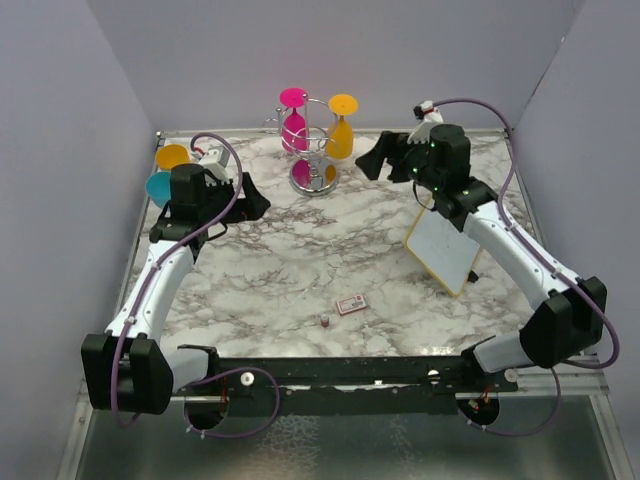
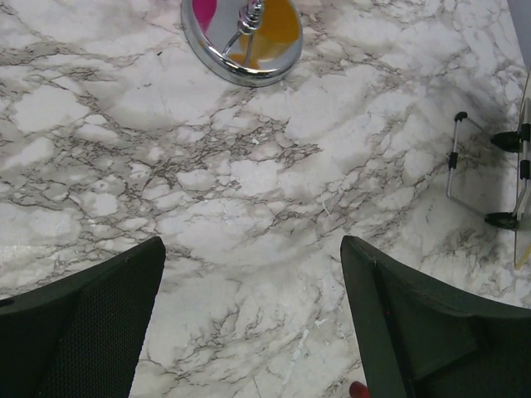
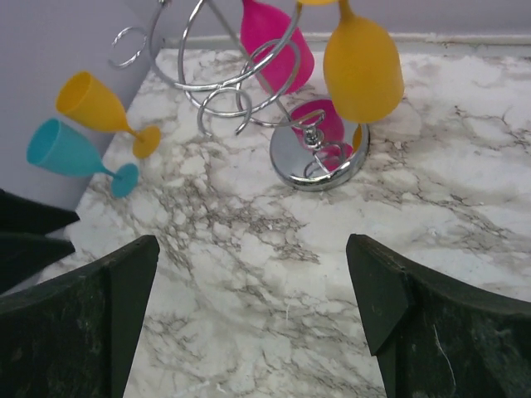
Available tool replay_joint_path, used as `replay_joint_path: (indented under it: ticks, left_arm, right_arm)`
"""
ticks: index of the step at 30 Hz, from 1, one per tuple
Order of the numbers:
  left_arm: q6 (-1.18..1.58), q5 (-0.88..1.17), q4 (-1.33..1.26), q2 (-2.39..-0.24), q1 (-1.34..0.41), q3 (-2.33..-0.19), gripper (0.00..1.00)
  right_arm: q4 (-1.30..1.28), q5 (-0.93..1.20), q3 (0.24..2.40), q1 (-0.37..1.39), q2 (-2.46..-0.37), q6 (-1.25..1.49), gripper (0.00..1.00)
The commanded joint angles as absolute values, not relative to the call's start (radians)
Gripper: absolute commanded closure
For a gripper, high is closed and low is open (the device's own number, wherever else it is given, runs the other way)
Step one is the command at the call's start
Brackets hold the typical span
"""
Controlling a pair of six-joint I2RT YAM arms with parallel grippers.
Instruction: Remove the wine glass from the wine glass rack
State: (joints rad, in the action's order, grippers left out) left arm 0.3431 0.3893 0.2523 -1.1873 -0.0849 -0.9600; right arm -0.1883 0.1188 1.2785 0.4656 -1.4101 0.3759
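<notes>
The chrome wine glass rack (image 1: 313,172) stands at the back middle of the marble table. A pink wine glass (image 1: 294,126) and an orange wine glass (image 1: 340,138) hang upside down from its top ring. In the right wrist view the rack (image 3: 319,157), the pink glass (image 3: 278,46) and the orange glass (image 3: 362,70) lie ahead. My right gripper (image 1: 370,160) (image 3: 253,245) is open and empty, just right of the rack. My left gripper (image 1: 255,205) (image 2: 253,245) is open and empty, left of and nearer than the rack, whose base (image 2: 242,37) shows ahead.
An orange glass (image 1: 172,156) (image 3: 95,104) and a teal glass (image 1: 157,188) (image 3: 62,149) lie by the left wall. A white board on a wire stand (image 1: 443,250) (image 2: 489,174) stands on the right. A small card (image 1: 350,304) and a tiny bottle (image 1: 325,320) lie near the front.
</notes>
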Motion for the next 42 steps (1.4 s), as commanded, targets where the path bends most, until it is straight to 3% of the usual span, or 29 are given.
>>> replay_joint_path:
  ticks: [1,12,17,24,42]
  left_arm:
    - [0.33,0.425,0.207,-1.151,-0.108,-0.953,0.11]
    - [0.318,0.418,0.224,-1.141,-0.143,-0.96,0.11]
    - [0.314,0.41,0.231,-1.145,-0.163,-0.963,0.11]
    - [0.31,0.396,0.24,-1.15,-0.172,-0.966,0.11]
    - [0.308,0.386,0.244,-1.164,-0.173,-0.966,0.11]
  right_arm:
    - [-0.011,0.432,1.343,0.344,-1.51,0.664,0.04]
    - [0.297,0.502,1.528,0.261,-1.853,1.098,0.23]
    - [0.304,0.48,1.652,0.247,-1.993,1.154,0.28]
    - [0.257,0.375,1.735,0.239,-2.069,1.174,0.36]
    - [0.267,0.375,1.875,0.23,-2.228,1.244,0.56]
